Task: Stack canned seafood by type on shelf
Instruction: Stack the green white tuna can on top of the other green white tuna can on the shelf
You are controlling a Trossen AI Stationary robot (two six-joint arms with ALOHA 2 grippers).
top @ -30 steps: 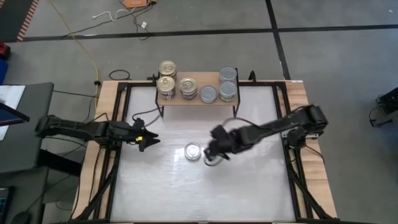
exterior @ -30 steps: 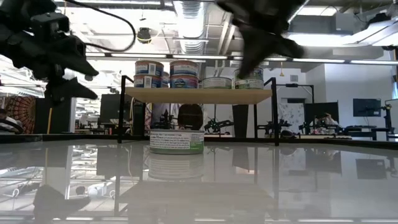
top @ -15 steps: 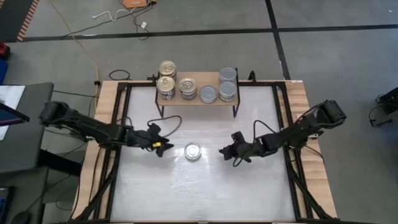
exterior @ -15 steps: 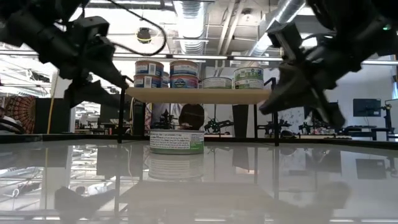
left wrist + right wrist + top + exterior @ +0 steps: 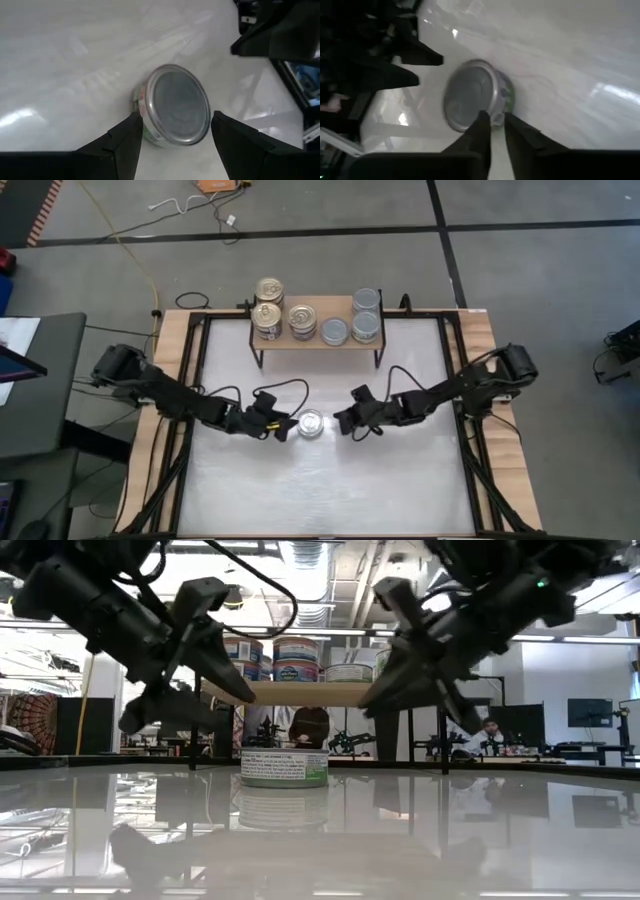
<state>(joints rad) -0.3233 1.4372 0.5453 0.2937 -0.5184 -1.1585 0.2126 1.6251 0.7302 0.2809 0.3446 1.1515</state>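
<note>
One canned seafood tin with a plain silver lid and a green label stands upright on the white tabletop; it shows again in the low view. My left gripper is open, its fingers on either side of the tin and short of it. My right gripper comes from the tin's other side with its fingers barely apart, the tips just before the tin's rim. The shelf stands at the far edge with gold-lidded tins on its left and silver-lidded tins on its right.
A black cable loops over the table beside my left arm. Black rails and a wooden frame run along the table's sides. Open white tabletop lies toward the near edge. A person sits in the room behind.
My left gripper has gone toward the table's right edge, up to the tin, sinking a little and rolling. My right gripper has come down from above the tin, swung out toward the right edge and back, and tipped to a shallower slant. The tin has stayed where it was.
</note>
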